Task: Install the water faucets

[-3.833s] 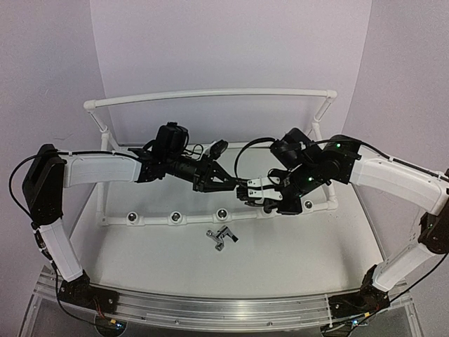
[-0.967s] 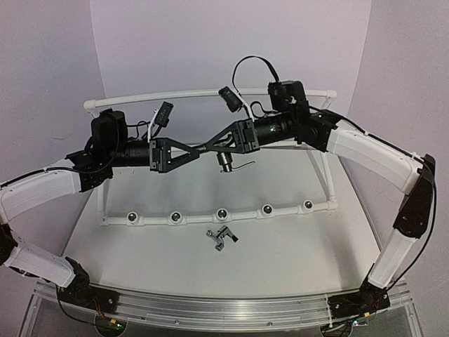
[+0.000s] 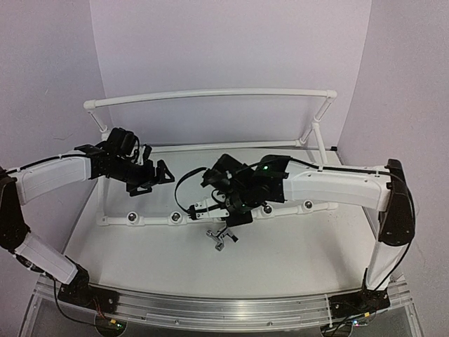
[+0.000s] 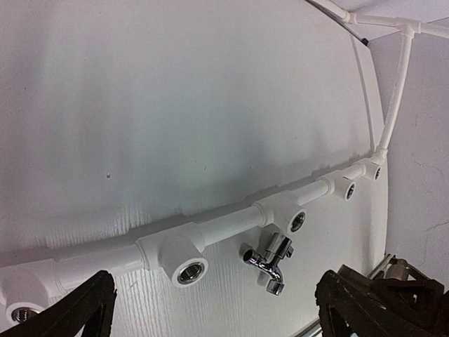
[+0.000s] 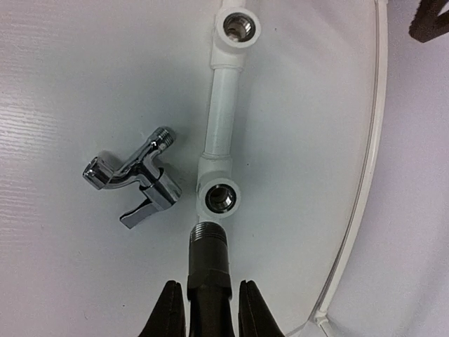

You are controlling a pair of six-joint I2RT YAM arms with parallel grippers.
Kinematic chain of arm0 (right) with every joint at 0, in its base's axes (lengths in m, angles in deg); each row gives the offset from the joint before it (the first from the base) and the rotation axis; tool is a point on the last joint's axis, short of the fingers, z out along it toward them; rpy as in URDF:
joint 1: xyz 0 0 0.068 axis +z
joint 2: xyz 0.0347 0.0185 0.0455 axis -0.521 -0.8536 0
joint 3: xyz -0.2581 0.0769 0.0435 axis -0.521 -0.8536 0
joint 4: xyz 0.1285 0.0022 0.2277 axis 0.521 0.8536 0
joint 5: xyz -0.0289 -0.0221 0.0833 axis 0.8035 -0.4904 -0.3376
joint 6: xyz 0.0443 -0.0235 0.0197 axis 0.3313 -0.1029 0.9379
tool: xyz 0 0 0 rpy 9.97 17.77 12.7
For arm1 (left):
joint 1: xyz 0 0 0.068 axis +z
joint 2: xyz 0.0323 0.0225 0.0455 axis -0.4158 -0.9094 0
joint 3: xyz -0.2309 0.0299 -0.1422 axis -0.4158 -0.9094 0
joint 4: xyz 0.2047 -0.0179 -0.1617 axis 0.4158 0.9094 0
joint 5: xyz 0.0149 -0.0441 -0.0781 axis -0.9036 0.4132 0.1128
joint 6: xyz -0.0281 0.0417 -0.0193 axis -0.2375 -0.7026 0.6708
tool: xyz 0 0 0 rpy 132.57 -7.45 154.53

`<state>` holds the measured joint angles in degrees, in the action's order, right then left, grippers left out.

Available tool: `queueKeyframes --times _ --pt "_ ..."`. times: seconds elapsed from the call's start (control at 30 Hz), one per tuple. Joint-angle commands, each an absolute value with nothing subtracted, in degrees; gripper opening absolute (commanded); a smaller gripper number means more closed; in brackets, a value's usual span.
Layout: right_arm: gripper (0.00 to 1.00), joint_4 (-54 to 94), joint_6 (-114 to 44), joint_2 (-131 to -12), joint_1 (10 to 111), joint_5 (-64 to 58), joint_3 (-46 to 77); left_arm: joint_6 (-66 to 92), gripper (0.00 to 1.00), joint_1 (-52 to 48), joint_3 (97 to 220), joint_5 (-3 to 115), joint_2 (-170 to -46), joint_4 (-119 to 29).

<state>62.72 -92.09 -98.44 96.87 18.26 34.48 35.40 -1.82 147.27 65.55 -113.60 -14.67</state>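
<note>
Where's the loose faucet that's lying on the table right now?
In the top view, the loose faucet lies on the table just in front of the white pipe, by its centre socket.

Chrome faucet (image 5: 144,175) lying on table (image 5: 70,84), dark faucet (image 5: 208,270) facing socket (image 5: 220,197)

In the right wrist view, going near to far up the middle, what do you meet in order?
right gripper, held faucet, nearer socket, pipe section, farther socket. The loose faucet lies off to the left.
</note>
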Motion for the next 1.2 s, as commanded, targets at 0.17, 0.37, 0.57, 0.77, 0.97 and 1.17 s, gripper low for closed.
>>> queueKeyframes --times 0.17,0.37,0.57,0.77,0.97,1.17 --pt "0.00 60.7 -91.7 -103.6 97.8 26.9 40.4 28.8 1.00 -1.6 150.2 61.4 -120.2 -7.1" --pt "0.00 60.5 -92.1 -106.1 97.8 29.3 40.6 29.3 1.00 -1.3 151.3 62.8 -125.5 -8.1" --pt "0.00 60.7 -94.8 -107.3 97.9 32.2 40.6 32.6 1.00 0.4 150.3 66.1 -127.4 -11.4" --pt "0.00 62.4 -95.8 -107.6 97.7 33.3 39.6 31.9 0.99 1.1 149.0 64.9 -129.3 -10.9" --pt "0.00 63.0 -96.0 -103.1 94.8 33.1 35.0 31.6 0.97 1.1 146.2 67.0 -130.1 -13.1" --pt "0.00 63.8 -94.2 -104.9 95.3 30.5 39.4 31.7 0.88 1.1 145.8 70.6 -132.5 -14.6"
